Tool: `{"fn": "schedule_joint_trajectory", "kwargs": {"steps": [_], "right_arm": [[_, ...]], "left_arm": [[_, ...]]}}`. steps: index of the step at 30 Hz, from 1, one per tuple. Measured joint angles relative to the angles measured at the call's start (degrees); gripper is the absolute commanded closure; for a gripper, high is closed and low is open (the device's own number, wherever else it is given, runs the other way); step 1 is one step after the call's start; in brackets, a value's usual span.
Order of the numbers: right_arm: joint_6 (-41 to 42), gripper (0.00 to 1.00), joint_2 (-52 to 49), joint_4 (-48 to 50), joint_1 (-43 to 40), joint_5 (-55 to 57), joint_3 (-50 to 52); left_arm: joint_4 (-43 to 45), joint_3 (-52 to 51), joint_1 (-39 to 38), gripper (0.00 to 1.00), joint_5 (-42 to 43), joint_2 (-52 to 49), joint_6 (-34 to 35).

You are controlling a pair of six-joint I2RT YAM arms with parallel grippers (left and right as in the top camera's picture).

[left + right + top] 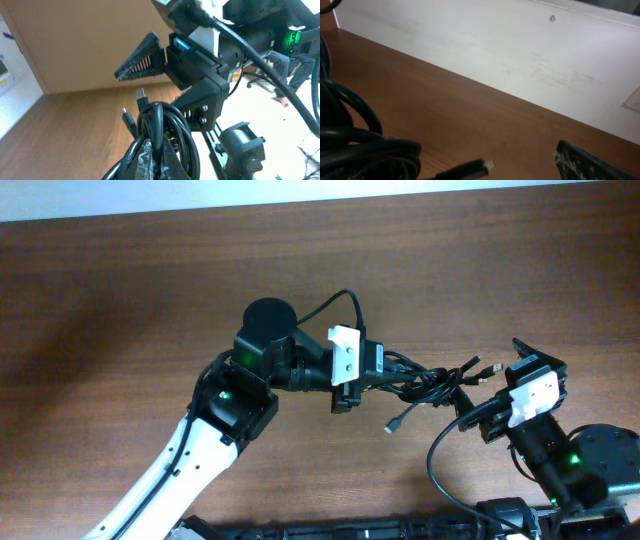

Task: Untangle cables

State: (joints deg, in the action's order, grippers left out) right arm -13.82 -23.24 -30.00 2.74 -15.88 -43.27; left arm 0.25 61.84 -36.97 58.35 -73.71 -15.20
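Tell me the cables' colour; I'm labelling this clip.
Black; the cables show best in the overhead view against the brown table.

The left arm (190,445) slants up and right from the near edge on a white link to a black joint, and from there the wrist runs level to the right. The left gripper (382,376) has its jaws closed on the cables (432,383). The right arm (560,460) reaches up and left from the near right corner. The right gripper (492,385) faces the left one, its jaws spread wide.
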Motion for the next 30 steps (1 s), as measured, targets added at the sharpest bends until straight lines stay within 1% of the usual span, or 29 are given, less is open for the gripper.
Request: {"fn": "schedule_joint_trajectory", "kwargs": {"steps": [7, 17, 23, 30], "right_arm": [[1.8, 0.01, 0.0, -0.1, 0.0, 2.0, 0.0], [5.7, 0.01, 0.0, -0.5, 0.0, 5.1, 0.0], [6.4, 0.01, 0.0, -0.5, 0.0, 5.3, 0.0], [6.8, 0.02, 0.0, 0.0, 0.0, 5.2, 0.0]], "left_arm": [[-4.5, 0.1, -0.4, 1.0, 0.2, -0.6, -0.6], [-14.2, 0.3, -1.3, 1.0, 0.2, -0.8, -7.1], [-14.9, 0.3, -1.3, 1.0, -0.4, -0.8, -8.0], [-12.4, 0.3, -1.7, 1.0, -3.8, -0.9, -8.0]]}}
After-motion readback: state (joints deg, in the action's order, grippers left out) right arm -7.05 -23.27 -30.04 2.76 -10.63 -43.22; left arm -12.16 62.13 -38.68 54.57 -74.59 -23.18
